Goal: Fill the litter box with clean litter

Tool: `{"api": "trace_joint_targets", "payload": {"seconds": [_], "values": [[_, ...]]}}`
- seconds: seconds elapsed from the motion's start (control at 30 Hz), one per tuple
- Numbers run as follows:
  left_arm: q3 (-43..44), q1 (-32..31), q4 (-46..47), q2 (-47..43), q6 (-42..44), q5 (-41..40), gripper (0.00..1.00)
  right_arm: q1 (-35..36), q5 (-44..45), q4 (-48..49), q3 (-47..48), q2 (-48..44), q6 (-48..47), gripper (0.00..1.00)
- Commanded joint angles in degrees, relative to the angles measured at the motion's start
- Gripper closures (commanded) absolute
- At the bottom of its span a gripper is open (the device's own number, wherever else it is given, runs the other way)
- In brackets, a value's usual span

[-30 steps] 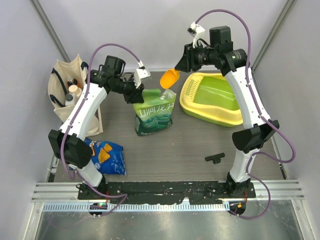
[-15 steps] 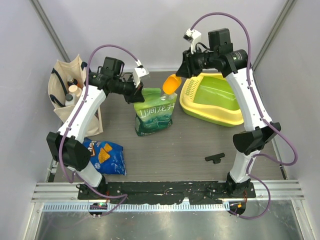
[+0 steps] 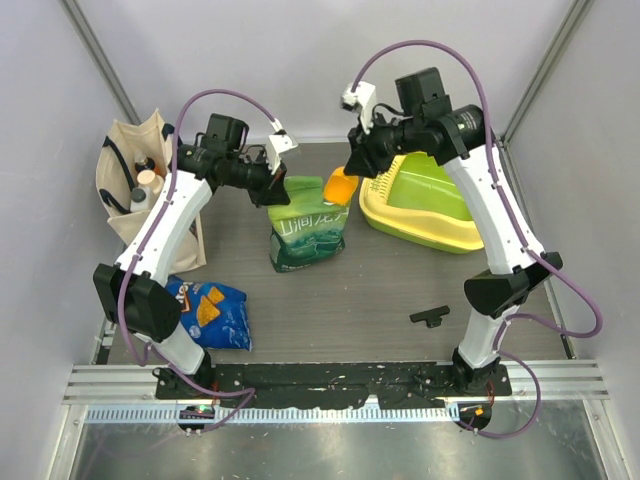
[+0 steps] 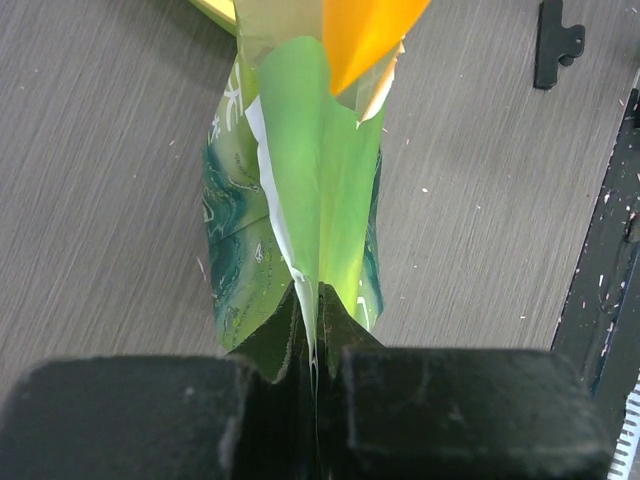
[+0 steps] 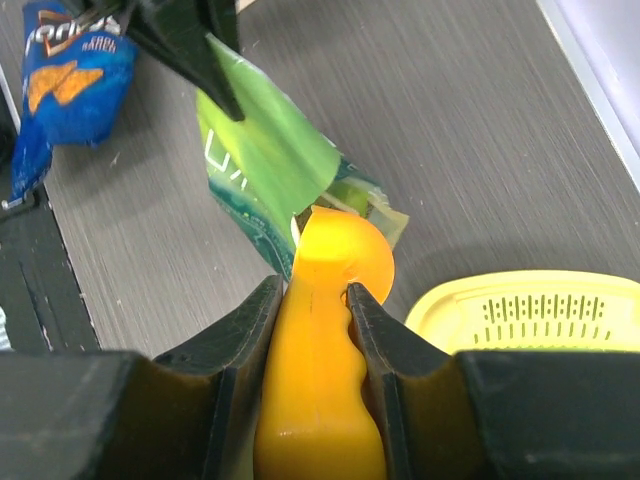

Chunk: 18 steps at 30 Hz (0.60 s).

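Note:
The litter box (image 3: 445, 235), with its yellow rim, lime-green basin and slotted grate (image 5: 545, 312), sits at the right back of the table. A green printed pouch (image 3: 308, 237) stands left of it. My left gripper (image 3: 272, 190) is shut on the pouch's upper edge (image 4: 315, 300) and holds it up. My right gripper (image 3: 352, 168) is shut on the orange scoop (image 5: 320, 380). The scoop's bowl (image 3: 340, 186) points down at the pouch's open mouth (image 5: 350, 205). The clean litter is hidden; I see none in the basin or the scoop.
A blue Doritos bag (image 3: 208, 313) lies at the front left. A cloth tote (image 3: 130, 190) with bottles stands at the far left. A small black clip (image 3: 430, 317) lies on the table at the front right. Grey walls close the back and sides.
My right arm has moved toward the front and turned, keeping the orange scoop at the pouch's open mouth. My left gripper has just closed on the pouch.

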Motion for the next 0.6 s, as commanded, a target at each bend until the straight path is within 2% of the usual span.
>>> {"api": "trace_joint_targets", "payload": {"seconds": [0.0, 0.17, 0.27, 0.37, 0.47, 0.57], "values": [[0.6, -0.3, 3.3, -1.4, -1.0, 4.8, 1.00, 2.3, 3.2, -4.1, 2.9, 0.2, -8.0, 0.99], [-0.4, -0.3, 4.7, -2.2, -1.7, 4.5, 1.00, 3.2, 5.4, -7.9, 7.8, 3.1, -11.0, 0.99], [-2.3, -0.2, 7.4, -3.4, -4.4, 4.5, 1.00, 3.3, 7.8, -8.7, 7.2, 3.7, -10.4, 0.99], [-5.7, -0.5, 12.8, -5.6, -8.7, 5.5, 1.00, 3.4, 12.8, -6.0, 3.6, 3.8, -5.8, 0.99], [-9.3, -1.7, 17.0, -7.7, -10.6, 5.3, 1.00, 3.4, 16.4, -0.6, -0.3, 3.7, 2.9, 0.99], [-12.2, -2.9, 21.8, -9.1, -13.2, 4.3, 1.00, 3.4, 21.2, 8.8, -5.8, 1.4, 10.9, 0.99]]}}
